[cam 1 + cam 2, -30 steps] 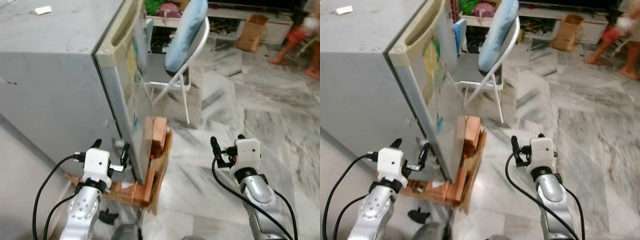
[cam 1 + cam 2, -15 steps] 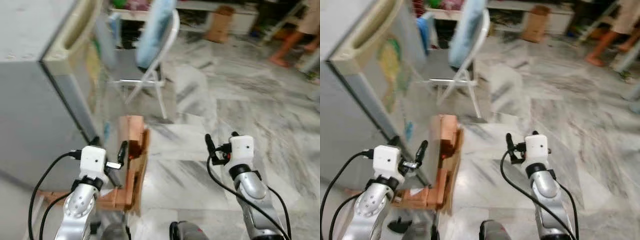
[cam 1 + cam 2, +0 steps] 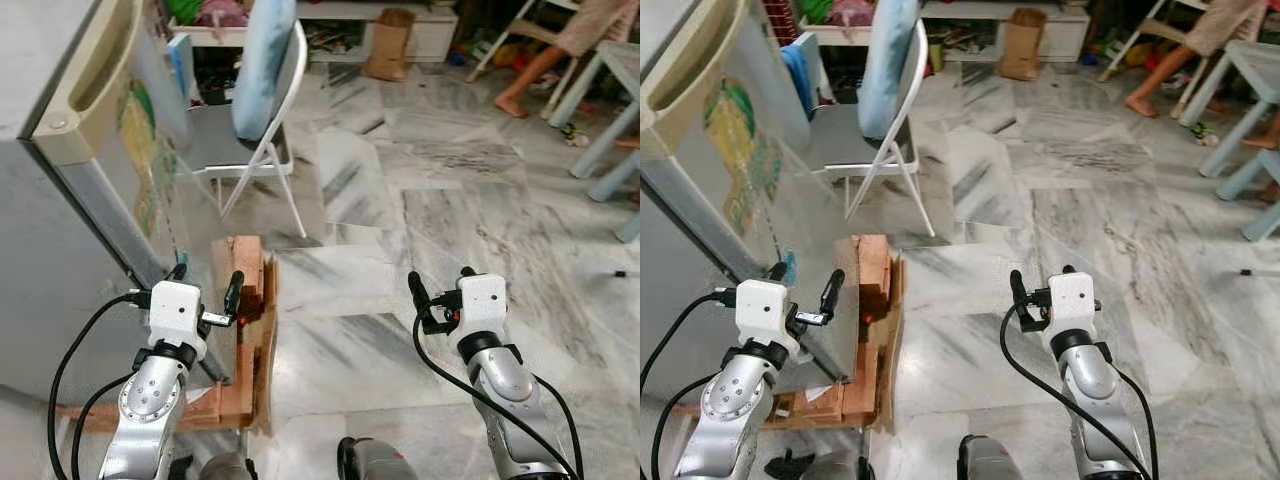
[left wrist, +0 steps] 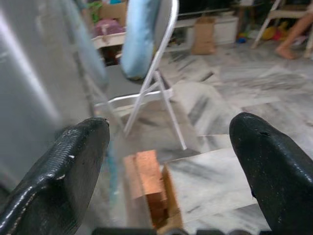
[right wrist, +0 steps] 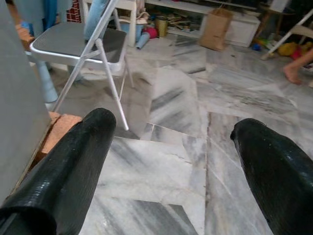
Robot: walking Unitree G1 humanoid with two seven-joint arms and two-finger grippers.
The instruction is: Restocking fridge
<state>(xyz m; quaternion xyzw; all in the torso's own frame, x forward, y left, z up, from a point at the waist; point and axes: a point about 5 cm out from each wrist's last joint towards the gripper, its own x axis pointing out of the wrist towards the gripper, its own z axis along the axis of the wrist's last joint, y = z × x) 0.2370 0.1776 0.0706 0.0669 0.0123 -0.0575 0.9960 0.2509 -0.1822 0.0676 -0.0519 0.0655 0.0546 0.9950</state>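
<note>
You're looking down on a grey-veined marble floor (image 3: 420, 200). A folding chair (image 3: 255, 120) with a blue cushion (image 3: 262, 55) stands ahead, low shelves (image 3: 340, 15) and a cardboard box (image 3: 388, 45) behind it. A person's bare foot (image 3: 512, 103) rests far right.

The tall grey metal fridge (image 3: 70, 200) runs off the top and left edges, its closed door hiding whatever is inside; the stickers on its door (image 3: 735, 140) are too small to read; the stack of orange-brown wooden blocks (image 3: 245, 300) is partly hidden behind the fridge's lower corner; a person's bare leg (image 3: 535, 75) is cut off by the top edge; the left wrist view is blurred.
</note>
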